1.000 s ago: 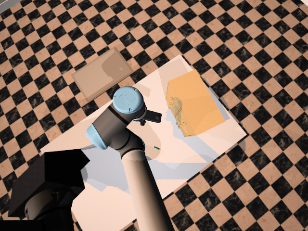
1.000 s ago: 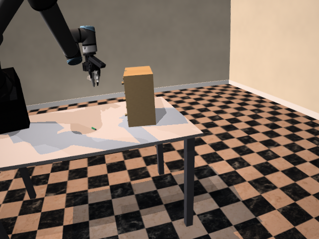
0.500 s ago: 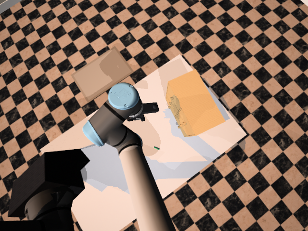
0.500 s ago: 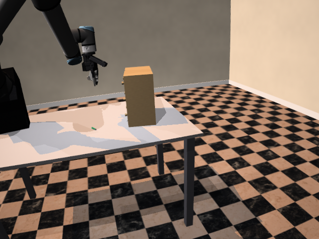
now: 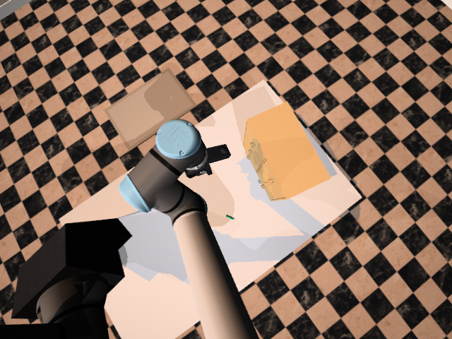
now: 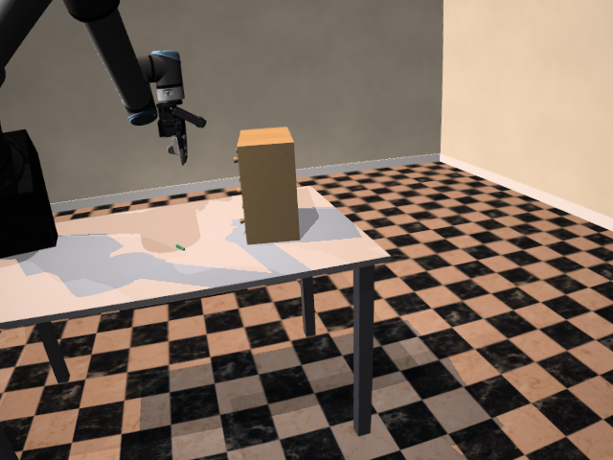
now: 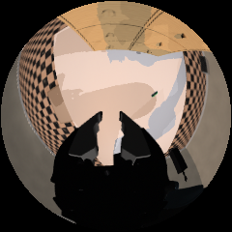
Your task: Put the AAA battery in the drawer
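The green AAA battery (image 5: 229,217) (image 6: 180,246) (image 7: 154,94) lies on the table (image 5: 145,310) (image 6: 217,218) (image 7: 77,72), in front of the chest and off to one side. The wooden chest (image 5: 288,149) (image 6: 271,193) stands upright. Its drawer front with small knobs shows at the top of the wrist view, and the drawers look shut. What is inside them is hidden. My gripper (image 6: 182,160) (image 7: 110,111) is partly open with nothing between its fingertips. It hangs high above the table, on the knob side of the chest, away from the battery.
The black block of the robot's base (image 5: 94,248) (image 6: 24,197) stands at the end of the table opposite the chest. The arm reaches over the table from there. The table's far edges run close behind the chest. A tan rectangular patch (image 5: 145,113) shows on the floor beside the table.
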Robot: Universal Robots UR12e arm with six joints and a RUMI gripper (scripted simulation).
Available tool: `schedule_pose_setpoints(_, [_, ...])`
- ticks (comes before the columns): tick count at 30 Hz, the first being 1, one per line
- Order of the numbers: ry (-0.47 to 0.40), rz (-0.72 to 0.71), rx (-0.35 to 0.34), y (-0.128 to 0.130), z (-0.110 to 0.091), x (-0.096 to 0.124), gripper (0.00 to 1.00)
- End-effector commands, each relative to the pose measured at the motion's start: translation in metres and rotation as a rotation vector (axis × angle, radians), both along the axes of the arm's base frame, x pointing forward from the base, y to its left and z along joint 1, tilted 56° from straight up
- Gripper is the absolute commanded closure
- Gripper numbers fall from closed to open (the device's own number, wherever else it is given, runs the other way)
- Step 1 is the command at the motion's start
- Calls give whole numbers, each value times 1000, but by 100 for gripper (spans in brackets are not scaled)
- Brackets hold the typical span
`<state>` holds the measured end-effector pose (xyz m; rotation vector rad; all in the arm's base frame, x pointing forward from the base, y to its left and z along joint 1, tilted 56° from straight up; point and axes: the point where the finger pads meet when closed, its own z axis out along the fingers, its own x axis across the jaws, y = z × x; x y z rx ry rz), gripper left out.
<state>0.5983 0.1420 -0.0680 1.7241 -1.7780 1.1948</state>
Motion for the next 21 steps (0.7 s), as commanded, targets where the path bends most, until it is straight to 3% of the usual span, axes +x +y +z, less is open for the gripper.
schedule_pose_setpoints(1, [14,12,-5,1,-1,0,80])
schedule_pose_setpoints(21, [14,21,-7,1,-2,1,80])
